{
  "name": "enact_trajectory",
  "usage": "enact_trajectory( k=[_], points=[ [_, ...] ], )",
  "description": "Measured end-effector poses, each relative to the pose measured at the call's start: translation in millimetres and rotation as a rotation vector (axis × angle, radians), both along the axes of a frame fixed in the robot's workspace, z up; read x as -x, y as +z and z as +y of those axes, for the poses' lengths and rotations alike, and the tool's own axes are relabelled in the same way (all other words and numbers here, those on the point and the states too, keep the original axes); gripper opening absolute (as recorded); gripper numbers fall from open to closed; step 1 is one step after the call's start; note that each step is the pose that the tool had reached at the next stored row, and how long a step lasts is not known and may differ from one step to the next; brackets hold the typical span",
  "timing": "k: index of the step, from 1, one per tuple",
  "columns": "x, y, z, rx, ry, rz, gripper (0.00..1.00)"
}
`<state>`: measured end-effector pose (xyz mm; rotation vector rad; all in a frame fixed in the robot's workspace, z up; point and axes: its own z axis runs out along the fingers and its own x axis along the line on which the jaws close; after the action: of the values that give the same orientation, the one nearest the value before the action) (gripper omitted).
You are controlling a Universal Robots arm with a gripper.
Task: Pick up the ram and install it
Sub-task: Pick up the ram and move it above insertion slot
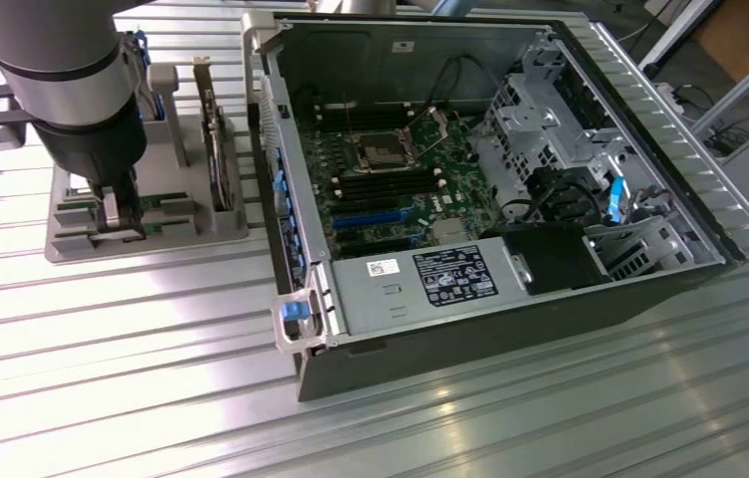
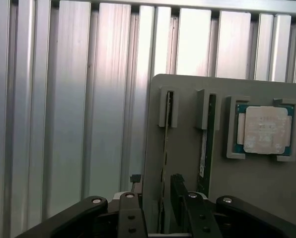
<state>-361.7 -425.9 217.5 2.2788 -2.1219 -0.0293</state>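
Observation:
The ram (image 2: 166, 144) stands on edge in a slot of the grey holder (image 2: 267, 188), seen as a thin green strip. My gripper (image 2: 156, 179) is open, with one dark finger on each side of the stick, and the fingers do not appear to press on it. A second green stick with a whitish label (image 2: 206, 148) stands in the neighbouring slot. In the exterior view my gripper (image 1: 123, 217) reaches down into the holder (image 1: 195, 241) at that view's left, and the gripper hides part of the stick.
A square silver processor (image 2: 264, 130) lies in a pocket of the holder. An upright card with a metal bracket (image 1: 222, 149) stands beside my gripper. The open computer case (image 1: 298, 159) sits to the exterior view's right, showing its motherboard (image 1: 394, 189) and power supply (image 1: 414, 284).

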Motion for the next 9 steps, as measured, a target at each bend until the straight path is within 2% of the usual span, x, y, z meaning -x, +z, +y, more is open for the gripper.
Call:
enact_trajectory(
  k=[4, 9],
  points=[
    [4.0, -2.0, 0.0, 0.0001, 0.030, 0.0001, 0.36],
    [4.5, -4.9, 1.0, -0.0002, 0.032, 0.0000, 0.36]
  ],
)
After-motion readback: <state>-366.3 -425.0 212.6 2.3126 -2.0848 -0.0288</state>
